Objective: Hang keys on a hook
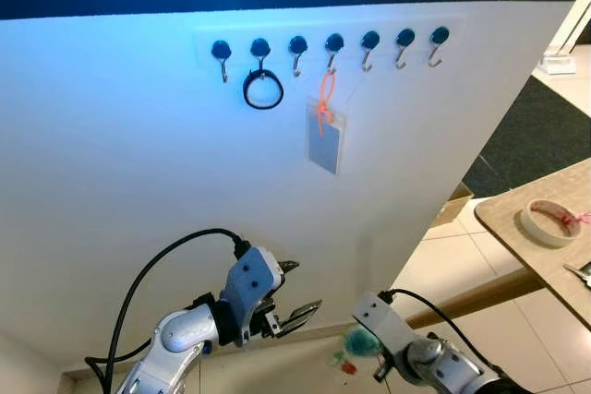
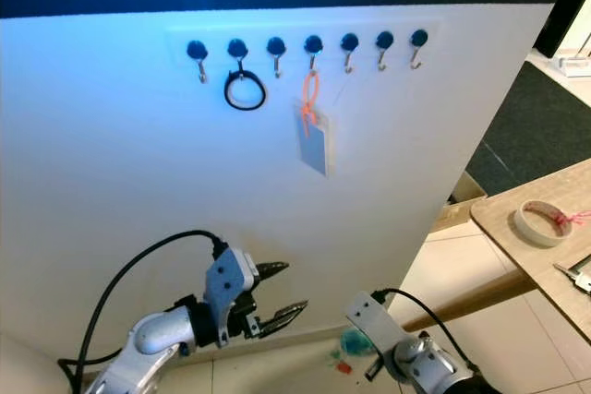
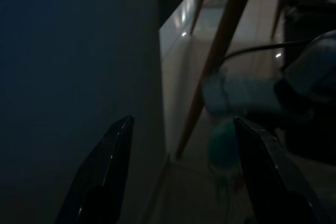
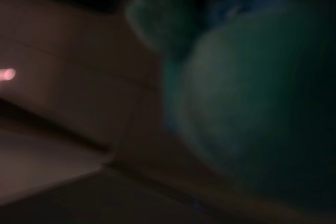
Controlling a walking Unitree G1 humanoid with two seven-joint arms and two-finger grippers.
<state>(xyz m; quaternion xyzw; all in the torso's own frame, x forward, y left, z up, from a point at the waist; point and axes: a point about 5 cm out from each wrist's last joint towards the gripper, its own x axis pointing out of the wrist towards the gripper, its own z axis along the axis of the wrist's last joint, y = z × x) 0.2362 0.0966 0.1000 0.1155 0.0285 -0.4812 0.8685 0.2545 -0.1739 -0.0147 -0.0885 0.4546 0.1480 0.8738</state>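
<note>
Nothing from the task hangs yet on the row of seven blue-capped metal hooks (image 1: pixel 332 46) high on the white wall (image 1: pixel 138 163); a black ring (image 1: pixel 263 90) takes the second hook and a card on an orange loop (image 1: pixel 323 126) the fourth, leaving five free. The keys, seemingly a bunch with a teal fluffy charm (image 1: pixel 358 344), dangle low beside the right gripper (image 1: pixel 392 343), whose fingers I cannot tell open or shut — the left gripper (image 1: pixel 288 294) hovers nearby, fingers apart and empty. The whole lift remains.
</note>
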